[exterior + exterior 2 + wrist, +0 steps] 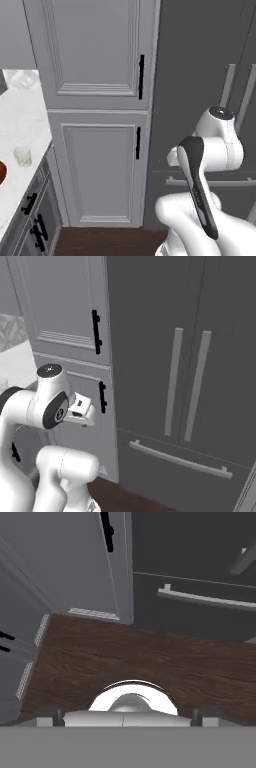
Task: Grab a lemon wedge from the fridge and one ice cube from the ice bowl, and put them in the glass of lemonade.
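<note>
Fridge (165, 346): tall dark grey appliance at the right of the scene, both upper doors shut, 2 long vertical bar handles (172, 381) side by side near the door seam; a horizontal drawer handle (180, 458) lies below them.
Lemon wedge: judged to be inside the closed fridge; hidden.
Glass of lemonade (22, 156): small clear tumbler on the white counter (20, 120) at the far left, well apart from the fridge.
Ice bowl (1, 172): reddish-brown rim at the left edge, just near side of the glass; the ice cube cannot be made out.
Cabinets (95, 75): light grey panelled doors with black handles, between counter and fridge.
Gripper (127, 714): fingers spread fully apart, empty, pointing down at the dark wood floor (140, 657) in front of the fridge.
Step in hand: judged to be the approach to a fridge door, nothing yet grasped.
Doing it well: raise and turn the hand toward 1 vertical bar handle, straddle the bar with the jaws wide, close squarely, then pull along the door's arc.
</note>
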